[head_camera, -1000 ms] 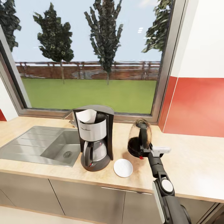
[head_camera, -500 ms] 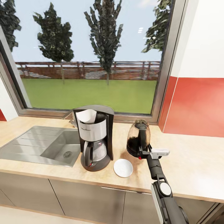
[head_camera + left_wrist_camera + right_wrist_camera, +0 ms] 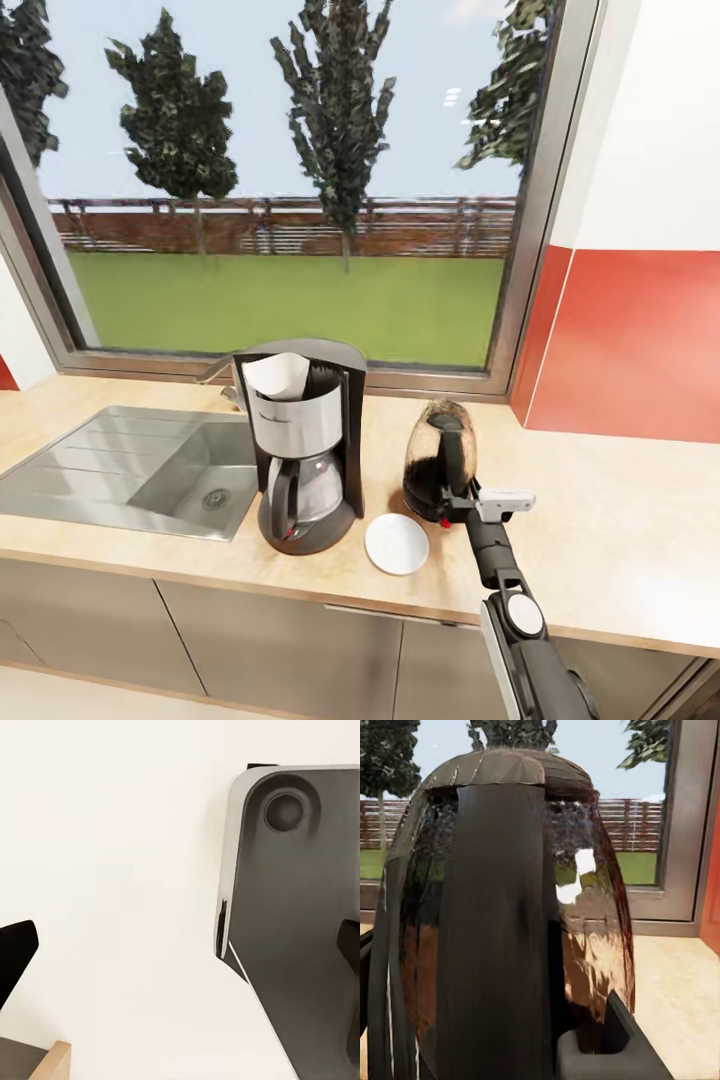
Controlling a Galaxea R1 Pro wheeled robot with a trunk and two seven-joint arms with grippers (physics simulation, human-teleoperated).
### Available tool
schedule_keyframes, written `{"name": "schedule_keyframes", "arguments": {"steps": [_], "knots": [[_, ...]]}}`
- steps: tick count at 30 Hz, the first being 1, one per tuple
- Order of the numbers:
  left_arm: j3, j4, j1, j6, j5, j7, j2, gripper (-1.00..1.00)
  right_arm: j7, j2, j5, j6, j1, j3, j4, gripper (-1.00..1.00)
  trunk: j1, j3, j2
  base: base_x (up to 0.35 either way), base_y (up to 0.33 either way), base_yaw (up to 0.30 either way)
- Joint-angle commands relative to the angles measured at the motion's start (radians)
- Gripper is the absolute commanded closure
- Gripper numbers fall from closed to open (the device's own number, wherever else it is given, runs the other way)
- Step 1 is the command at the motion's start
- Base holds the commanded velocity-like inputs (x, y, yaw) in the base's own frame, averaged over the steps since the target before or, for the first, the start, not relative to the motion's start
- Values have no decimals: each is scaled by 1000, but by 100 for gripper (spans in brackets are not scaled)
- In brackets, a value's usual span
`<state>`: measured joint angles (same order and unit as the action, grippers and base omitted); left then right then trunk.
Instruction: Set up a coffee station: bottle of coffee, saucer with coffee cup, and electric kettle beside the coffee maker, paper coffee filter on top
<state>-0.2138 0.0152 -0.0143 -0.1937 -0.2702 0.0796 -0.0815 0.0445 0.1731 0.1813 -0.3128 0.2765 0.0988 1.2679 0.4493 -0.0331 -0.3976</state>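
In the head view, the counter [image 3: 620, 520] runs across the lower half of the frame, light beige wood-grain, with grey cabinet fronts [image 3: 270, 630] below it and a steel sink [image 3: 130, 470] set in at the left. A wide window [image 3: 290, 180] fills the upper part, showing trees, a fence and grass, and a red wall panel [image 3: 630, 340] sits at the right. The coffee maker [image 3: 303, 445] stands upright near the middle of the frame, just right of the sink, its glass carafe in place and a small red switch low on its base. The paper coffee filter [image 3: 278, 376] sits in its open top as a white cone. The saucer [image 3: 396, 543] lies flat on the counter just right of the coffee maker's base, near the front edge. The electric kettle [image 3: 439, 474] is just behind and right of the saucer, leaning slightly; whether its base rests on the counter cannot be told. The right arm [image 3: 520, 630] rises from the lower right of the frame, and the right end effector [image 3: 458, 500] is closed around the kettle's black handle.

The left wrist view shows a plain white surface with a dark grey rounded panel [image 3: 300, 922] at the right. The dark tips of the left end effector [image 3: 180, 949] sit at the far left and right edges of the frame, spread wide with nothing between them.

In the right wrist view the kettle [image 3: 585, 915] fills the frame close up, its black handle in the centre.
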Motion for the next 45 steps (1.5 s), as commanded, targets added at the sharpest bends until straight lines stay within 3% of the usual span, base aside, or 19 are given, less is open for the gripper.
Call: {"name": "schedule_keyframes", "arguments": {"steps": [1, 23, 45], "knots": [[-9, 2, -1, -4, -7, 2, 0, -100, 5, 1, 6, -3, 1, 4, -1, 100, 1, -2, -2, 108, 0, 0], [-8, 2, -1, -6, -7, 2, 1, -100, 6, 1, 4, -3, 1, 1, -11, 100, 1, -2, -2, 147, 32, 0], [-8, 2, 0, -6, -9, 2, 0, -100, 8, 1, 3, -3, 1, -1, -63, 100, 1, -2, -2, 6, 19, 0]]}}
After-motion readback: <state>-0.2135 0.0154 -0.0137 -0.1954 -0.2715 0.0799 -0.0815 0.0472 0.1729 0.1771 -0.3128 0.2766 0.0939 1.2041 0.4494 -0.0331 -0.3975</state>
